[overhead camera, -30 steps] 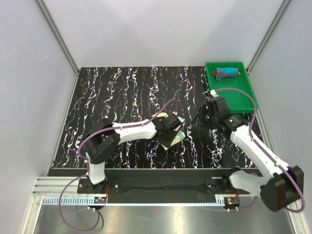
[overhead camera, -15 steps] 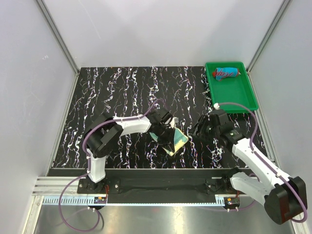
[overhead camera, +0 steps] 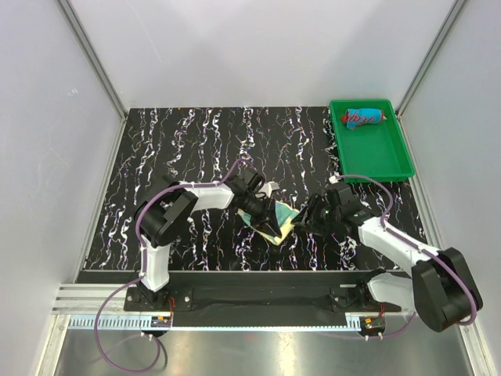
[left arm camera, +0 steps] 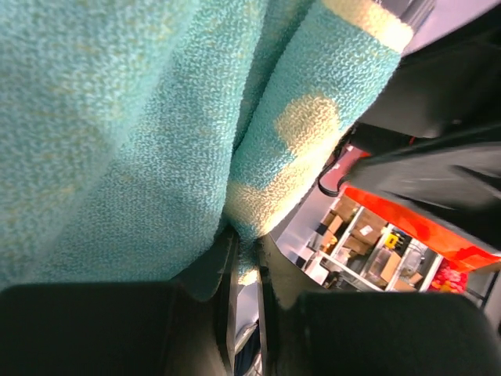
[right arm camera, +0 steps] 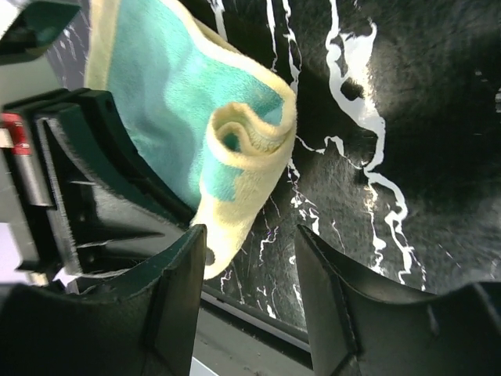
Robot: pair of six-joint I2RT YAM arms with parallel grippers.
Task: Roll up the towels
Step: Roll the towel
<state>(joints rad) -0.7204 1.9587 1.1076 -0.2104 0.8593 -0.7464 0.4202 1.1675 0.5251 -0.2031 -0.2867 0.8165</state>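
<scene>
The pale yellow and teal towel (overhead camera: 279, 220) lies partly curled on the black marbled table (overhead camera: 188, 149), near the middle front. My left gripper (overhead camera: 257, 205) is shut on its edge; in the left wrist view the cloth (left arm camera: 133, 125) fills the upper left of the frame and its rim is pinched between the fingers (left arm camera: 221, 270). My right gripper (overhead camera: 310, 216) stands open just right of the towel. In the right wrist view the curled end (right arm camera: 244, 149) sits ahead of the open gripper (right arm camera: 252, 262), its corner beside the left finger. The red and blue towel (overhead camera: 365, 117) lies rolled in the tray.
A green plastic tray (overhead camera: 380, 153) stands at the back right corner of the table. White enclosure walls stand on the left, the right and behind. The table's near edge (right arm camera: 258, 317) runs just below the right gripper's fingers.
The left gripper has carried the yellow towel slightly left and lowered it onto the table. The right gripper has come forward and left to the towel, and its jaws have opened wider.
</scene>
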